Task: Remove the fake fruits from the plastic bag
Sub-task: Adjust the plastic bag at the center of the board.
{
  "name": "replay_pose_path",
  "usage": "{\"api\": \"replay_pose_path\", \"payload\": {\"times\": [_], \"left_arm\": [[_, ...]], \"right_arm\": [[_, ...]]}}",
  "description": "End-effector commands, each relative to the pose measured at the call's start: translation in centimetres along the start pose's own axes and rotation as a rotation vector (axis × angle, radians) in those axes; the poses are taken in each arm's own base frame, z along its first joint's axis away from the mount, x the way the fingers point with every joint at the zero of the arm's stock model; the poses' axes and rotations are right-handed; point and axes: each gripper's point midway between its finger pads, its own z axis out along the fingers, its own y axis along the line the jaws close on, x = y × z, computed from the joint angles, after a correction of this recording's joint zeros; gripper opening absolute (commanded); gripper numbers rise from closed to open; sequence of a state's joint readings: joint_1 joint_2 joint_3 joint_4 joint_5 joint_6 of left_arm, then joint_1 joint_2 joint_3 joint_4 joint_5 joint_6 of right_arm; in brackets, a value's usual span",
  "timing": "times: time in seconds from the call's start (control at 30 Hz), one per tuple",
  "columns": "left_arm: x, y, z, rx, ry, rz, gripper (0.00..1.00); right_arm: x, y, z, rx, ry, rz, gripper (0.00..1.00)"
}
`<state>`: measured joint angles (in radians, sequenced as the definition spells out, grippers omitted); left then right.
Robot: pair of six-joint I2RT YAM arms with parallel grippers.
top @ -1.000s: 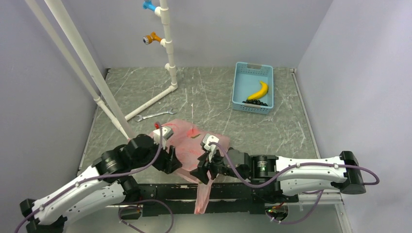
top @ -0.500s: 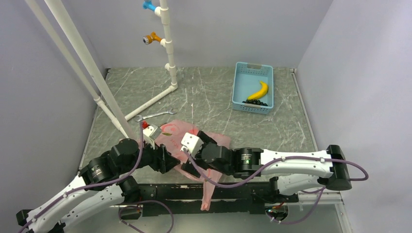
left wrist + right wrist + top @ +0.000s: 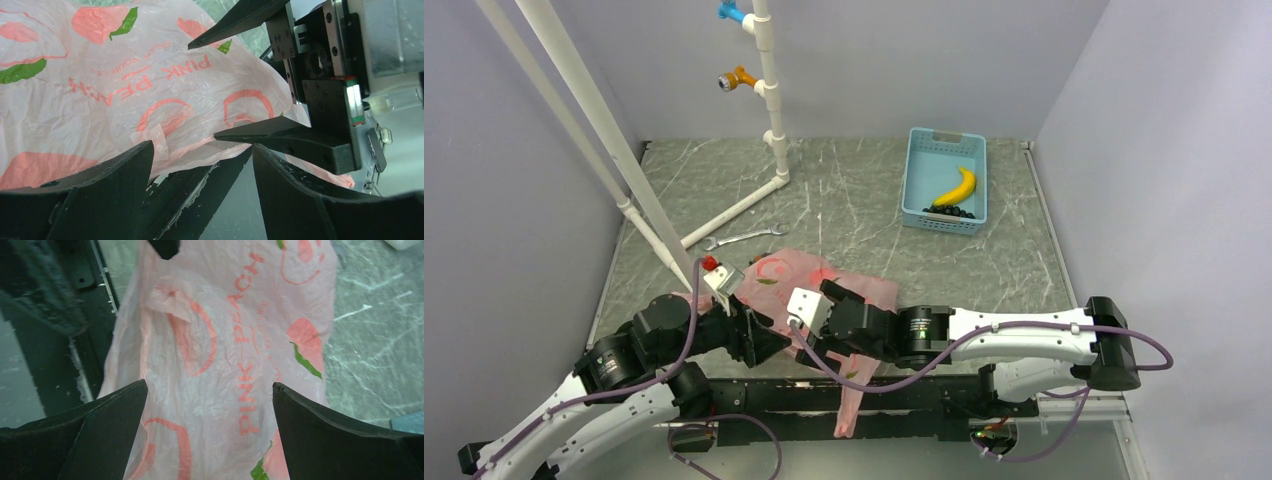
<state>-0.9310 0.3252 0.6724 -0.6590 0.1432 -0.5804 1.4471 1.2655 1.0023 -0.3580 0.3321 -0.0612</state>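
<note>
My left claw (image 3: 202, 150) and right claw (image 3: 210, 385) both gape empty over the plastic bag (image 3: 824, 275); I should pinch only one layer.

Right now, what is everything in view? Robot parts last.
plastic bag: one, translucent pink with red peach prints, near table edge between the arms, one end hanging over it
fake fruits: two, the banana and grape bunch in the basket
basket: one, light blue, far right
banana: one, yellow, in the basket
grape bunch: one, black, in the basket's near end
wrench: one, silver, on the table beyond the bag
pipe frame: one, white, far left
table: one, grey-green marbled, under everything
left claw: one, black, open, at the bag's near-left edge
right claw: one, black, open, over the bag
</note>
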Motion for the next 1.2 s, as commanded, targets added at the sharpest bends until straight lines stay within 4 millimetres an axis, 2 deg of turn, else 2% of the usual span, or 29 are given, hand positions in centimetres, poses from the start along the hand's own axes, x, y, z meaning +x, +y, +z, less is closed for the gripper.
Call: {"api": "replay_pose_path", "payload": {"times": [0.0, 0.17, 0.3, 0.6, 0.73, 0.8, 0.83, 0.93, 0.97, 1.1, 1.17], "left_arm": [[-0.9, -1.1, -0.6, 0.042, -0.017, 0.050, 0.78], [-1.4, -1.2, -1.2, 0.036, -0.024, 0.060, 0.79], [-1.0, -1.3, -0.9, 0.045, -0.009, 0.048, 0.79], [-0.9, -1.5, -0.7, 0.058, -0.002, 0.046, 0.75], [-0.7, -1.4, -0.5, 0.057, 0.007, 0.046, 0.74], [-0.6, -1.3, -0.3, 0.052, 0.013, 0.044, 0.74], [-0.6, -1.3, -0.3, 0.052, 0.016, 0.042, 0.73], [-0.6, -1.3, -0.3, 0.049, 0.011, 0.035, 0.69], [-0.7, -1.3, -0.3, 0.048, 0.007, 0.032, 0.69], [-1.1, -1.3, -0.5, 0.043, -0.015, 0.022, 0.67], [-1.4, -1.5, -0.2, 0.049, -0.024, 0.021, 0.68]], "right_arm": [[-2.1, 1.2, -0.9, -0.092, -0.073, -0.003, 0.99], [-1.7, 1.6, -0.5, -0.107, -0.049, -0.020, 0.99], [-0.8, -0.5, 0.3, 0.030, -0.026, -0.017, 0.99], [0.7, 0.4, 1.0, -0.009, 0.022, -0.082, 0.99], [0.9, -1.8, 2.0, 0.148, 0.027, -0.071, 0.99], [0.8, -3.5, 2.3, 0.266, 0.015, -0.054, 0.90], [0.5, -4.2, 2.3, 0.312, -0.002, -0.035, 0.80], [-0.6, -5.2, 1.9, 0.346, -0.073, 0.029, 0.35], [-1.2, -5.5, 1.5, 0.342, -0.104, 0.052, 0.27], [-2.9, -4.6, 0.4, 0.241, -0.190, 0.105, 0.06], [-3.4, -4.4, -0.3, 0.206, -0.222, 0.136, 0.00]]}}
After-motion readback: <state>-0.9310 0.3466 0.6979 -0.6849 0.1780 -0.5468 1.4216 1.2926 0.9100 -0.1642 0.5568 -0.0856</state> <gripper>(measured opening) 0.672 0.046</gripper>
